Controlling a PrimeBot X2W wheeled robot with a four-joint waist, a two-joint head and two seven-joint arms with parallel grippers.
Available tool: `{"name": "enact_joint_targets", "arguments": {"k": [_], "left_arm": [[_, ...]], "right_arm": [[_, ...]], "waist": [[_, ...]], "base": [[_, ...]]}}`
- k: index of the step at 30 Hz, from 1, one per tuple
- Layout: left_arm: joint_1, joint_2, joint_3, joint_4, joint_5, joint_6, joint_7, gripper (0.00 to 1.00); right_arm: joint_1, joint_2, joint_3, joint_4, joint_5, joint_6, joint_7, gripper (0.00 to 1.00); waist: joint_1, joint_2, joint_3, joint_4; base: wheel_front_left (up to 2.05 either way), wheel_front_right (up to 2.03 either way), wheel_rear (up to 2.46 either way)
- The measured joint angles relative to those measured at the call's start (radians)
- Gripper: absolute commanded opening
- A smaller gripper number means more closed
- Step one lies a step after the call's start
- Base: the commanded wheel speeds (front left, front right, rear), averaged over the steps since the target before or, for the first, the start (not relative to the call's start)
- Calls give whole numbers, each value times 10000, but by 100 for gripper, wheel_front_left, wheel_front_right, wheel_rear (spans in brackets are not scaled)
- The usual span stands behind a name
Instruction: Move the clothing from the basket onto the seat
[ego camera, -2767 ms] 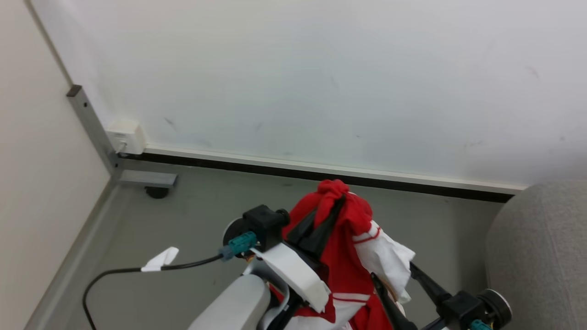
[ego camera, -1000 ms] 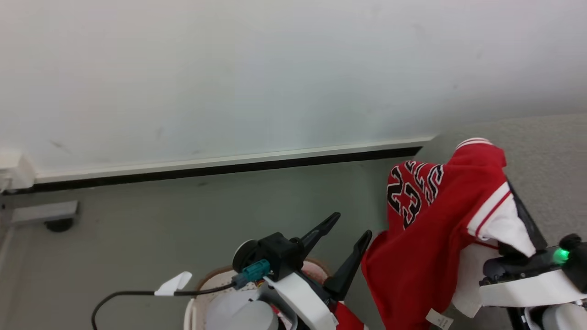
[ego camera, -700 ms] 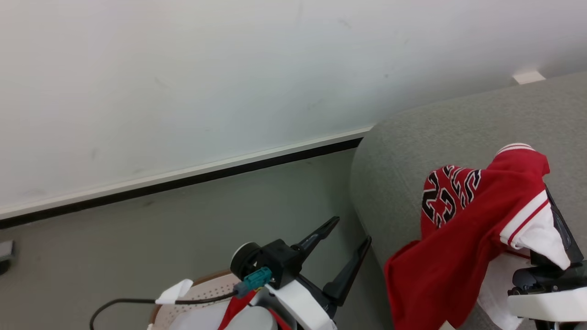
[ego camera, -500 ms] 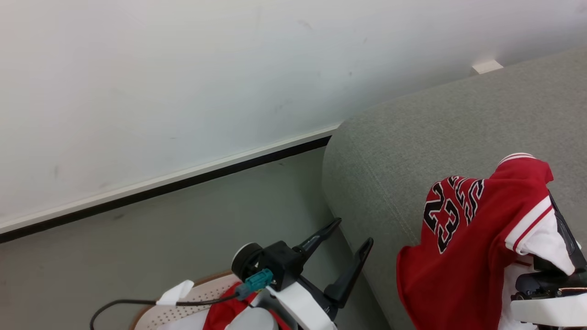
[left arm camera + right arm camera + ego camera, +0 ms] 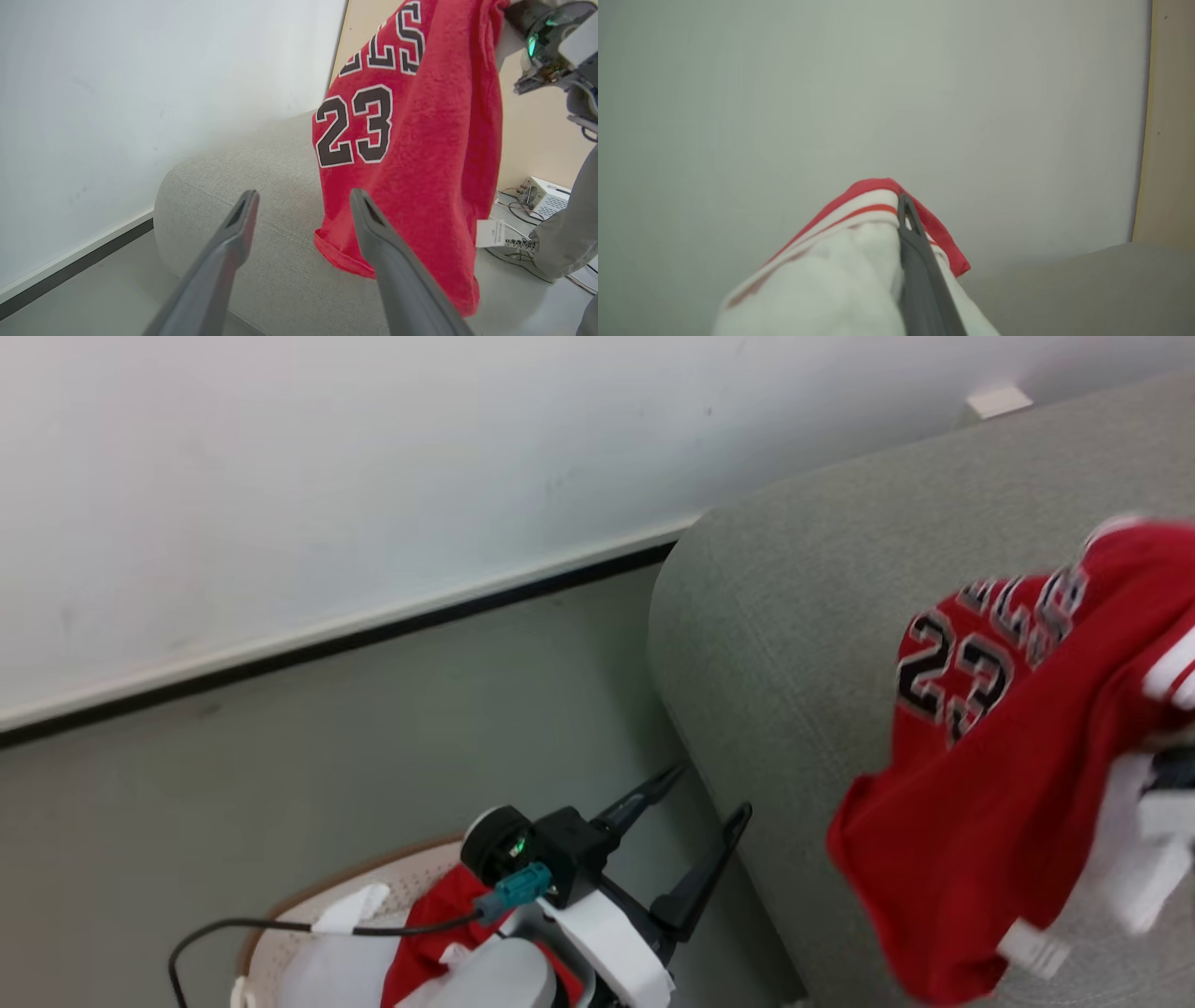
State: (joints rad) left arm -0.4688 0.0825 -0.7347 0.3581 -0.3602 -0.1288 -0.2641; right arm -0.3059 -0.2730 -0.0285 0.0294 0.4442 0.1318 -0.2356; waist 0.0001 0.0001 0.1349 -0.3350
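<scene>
step: I carry jersey (image 5: 990, 784) to seat (image 5: 784, 616) | right gripper (image 5: 896, 219) jaws clamped on its striped hem, jersey hangs over seat | left gripper (image 5: 707, 791) jaws apart, empty, above floor at the seat's edge | tip: lower well inside the seat edge before I release

Left pincer (image 5: 711, 789) low, fingers (image 5: 233, 233) spread wide apart, right pincer (image 5: 903, 205) raised, clamped on the clothing (image 5: 980, 784)

The head camera looked down on floor (image 5: 280, 737), wall (image 5: 327, 476) and seat (image 5: 794, 616) corner. The left wrist camera sat low, facing past its fingers (image 5: 228, 252) across that seat to the hanging clothing (image 5: 411, 163); both views shared these. The right wrist camera, tight against the clothing, faced the wall.
</scene>
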Motion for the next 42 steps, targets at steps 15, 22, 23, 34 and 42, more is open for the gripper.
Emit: {"name": "enact_joint_targets", "arguments": {"k": [15,22,23,34,42], "left_arm": [[-1034,905,109,-236,27,0,0,100],[-1331,1062,171,-322,84,0,0,100],[-1365,1072,180,-324,84,0,0,100],[-1355,1120,362,-140,82,0,0,100],[-550,616,790,211,-209,-2,0,100]], "right_arm": [[-5718,-2614,-1864,4172,1191,0,479,0],[-6127,-2558,-686,7530,157,0,1106,0],[-6131,-2552,-489,7992,-42,2,1279,0],[-6326,-2299,966,10360,-571,2,1185,100],[-5626,-2366,2403,10211,-407,2,961,100]], "waist": [[2,0,2924,1005],[3,-1,3790,1505],[2,-1,3874,1554],[1,-1,3682,1580],[-1,-1,2407,1539]], "base": [[0,0,0],[0,0,0],[0,0,0],[0,0,0],[0,0,0]]}}
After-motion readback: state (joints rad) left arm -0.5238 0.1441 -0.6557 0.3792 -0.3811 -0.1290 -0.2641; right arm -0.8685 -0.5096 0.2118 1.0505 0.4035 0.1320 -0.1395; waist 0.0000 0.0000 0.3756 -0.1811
